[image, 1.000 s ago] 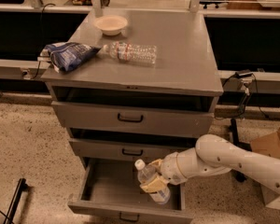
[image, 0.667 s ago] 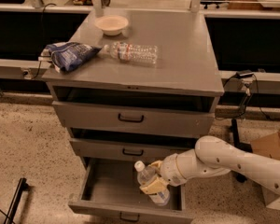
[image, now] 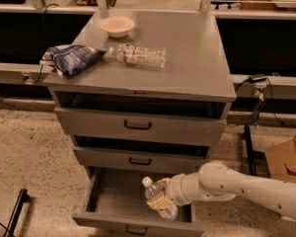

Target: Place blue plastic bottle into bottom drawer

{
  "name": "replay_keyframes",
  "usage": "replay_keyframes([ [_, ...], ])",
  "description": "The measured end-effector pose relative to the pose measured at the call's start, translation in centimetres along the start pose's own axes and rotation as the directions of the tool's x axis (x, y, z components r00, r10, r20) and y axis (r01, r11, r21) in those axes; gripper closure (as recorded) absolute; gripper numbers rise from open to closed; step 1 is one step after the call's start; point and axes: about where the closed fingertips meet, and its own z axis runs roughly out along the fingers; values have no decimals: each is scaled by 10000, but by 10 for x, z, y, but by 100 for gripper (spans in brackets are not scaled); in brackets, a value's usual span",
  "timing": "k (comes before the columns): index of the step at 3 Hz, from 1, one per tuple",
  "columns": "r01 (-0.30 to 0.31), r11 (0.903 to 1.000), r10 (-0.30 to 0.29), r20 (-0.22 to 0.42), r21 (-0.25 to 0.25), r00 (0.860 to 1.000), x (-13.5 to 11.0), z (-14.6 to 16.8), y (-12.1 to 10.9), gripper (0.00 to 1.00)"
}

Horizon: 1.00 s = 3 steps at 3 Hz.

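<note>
The blue plastic bottle [image: 158,197], small and clear with a white cap and pale label, is tilted inside the open bottom drawer [image: 113,201], at its right side. My gripper [image: 161,197] reaches in from the right on a white arm and is shut on the bottle's middle. The bottle's lower end is down near the drawer floor close to the front wall. The drawer's small dark handle shows at the lower edge of its front.
Two shallower drawers [image: 138,125] above are slightly ajar. On the cabinet top lie a clear ribbed bottle with a red label [image: 138,56], a blue chip bag [image: 73,58] and a white bowl [image: 117,25]. A cardboard box [image: 286,157] stands at the right.
The bottle and gripper have moved down; they are now low in the right side of the bottom drawer.
</note>
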Motion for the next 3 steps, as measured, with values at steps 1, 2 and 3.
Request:
replay_keyframes([
  [1,-35,9929,-59,792,1191,9968,13,30,-36,100],
  [2,-145,9922,43,825,1242,9966,16,35,-36,100],
  [3,301,9952,-341,412,933,9986,22,63,-39,100],
])
